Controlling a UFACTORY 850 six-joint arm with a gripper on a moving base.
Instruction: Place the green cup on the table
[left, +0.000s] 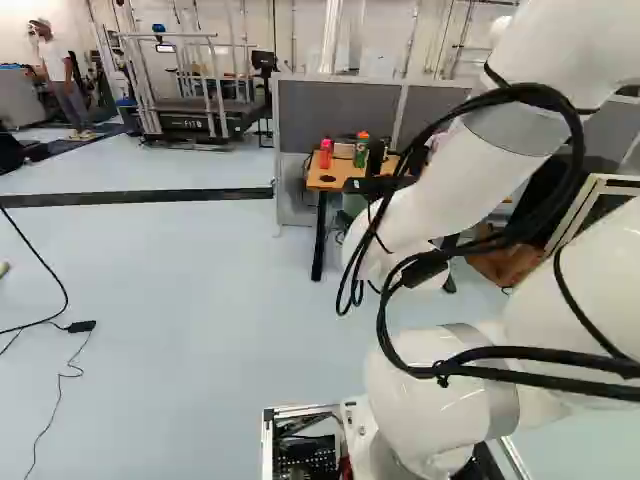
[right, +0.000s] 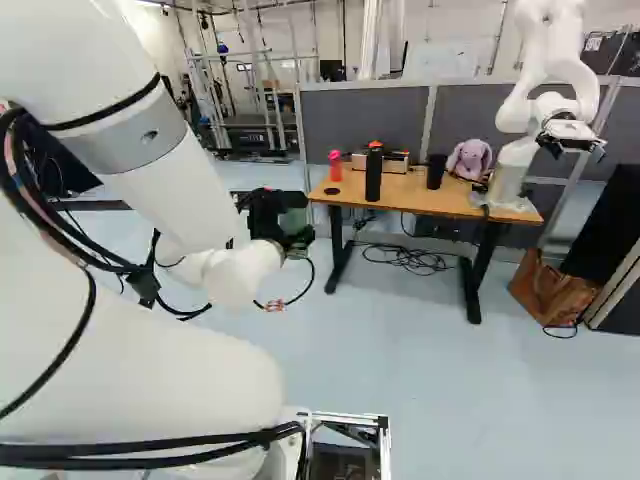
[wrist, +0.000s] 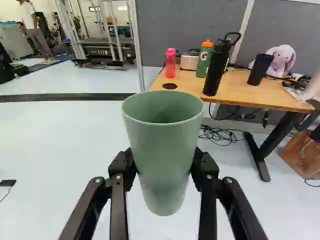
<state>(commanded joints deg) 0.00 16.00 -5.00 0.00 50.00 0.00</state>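
Clearly, the black two-fingered tool (wrist: 162, 167) is holding the pale green, tapered, smooth-walled cup (wrist: 162, 137) by its sides, mouth up, over the floor and short of the wooden-topped bench (wrist: 189, 85) with dark legs. Because the walls narrow downward, the cup could be let slip or tilt if the grip is too light, or be squeezed out of shape if it is too hard. Should the cup be carried forward too low, its base would likely be caught on the bench's front edge; if it is freed too soon, it could be dropped off that edge. Too far in, the pink bottle (wrist: 170, 66) or the tall black bottle with a looped lid (wrist: 216, 69) might be knocked over, since the near end is shared with them. Farther out, the black cables (left: 574, 160) looped along the white arm (left: 430, 205) could be snagged during a long reach.
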